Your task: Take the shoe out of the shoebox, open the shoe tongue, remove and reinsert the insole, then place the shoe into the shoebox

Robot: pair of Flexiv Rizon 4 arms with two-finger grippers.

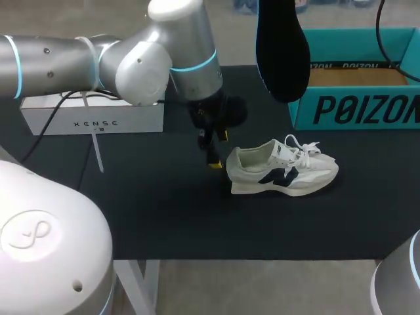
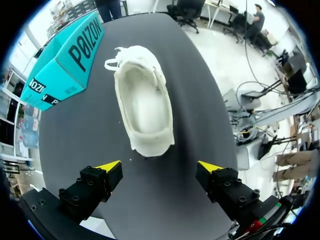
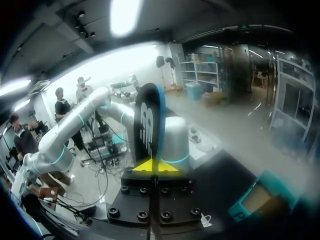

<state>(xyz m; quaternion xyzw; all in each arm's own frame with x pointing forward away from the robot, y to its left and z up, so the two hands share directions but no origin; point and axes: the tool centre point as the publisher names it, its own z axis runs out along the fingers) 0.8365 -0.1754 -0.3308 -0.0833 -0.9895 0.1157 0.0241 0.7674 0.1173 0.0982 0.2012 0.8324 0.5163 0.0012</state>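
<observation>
A pale grey sneaker [image 1: 282, 169] with a dark side logo lies on the black mat, toe to the right, white laces loose. In the left wrist view the shoe [image 2: 144, 107] shows its bare inside, heel toward the fingers. My left gripper [image 1: 214, 152] hangs open just left of the heel, both yellow tips apart behind the shoe [image 2: 159, 172]. The black insole [image 1: 282, 49] hangs high above the mat near the box. My right gripper [image 3: 156, 166] is shut on that insole [image 3: 149, 125], which stands up from between its tips. The teal shoebox [image 1: 357, 79] sits open at the back right.
A white flat box [image 1: 92, 115] lies at the back left of the mat, with a cable trailing over it. The mat's front edge [image 1: 249, 257] runs below the shoe. The teal box wall [image 2: 65, 55] stands beside the shoe's toe end.
</observation>
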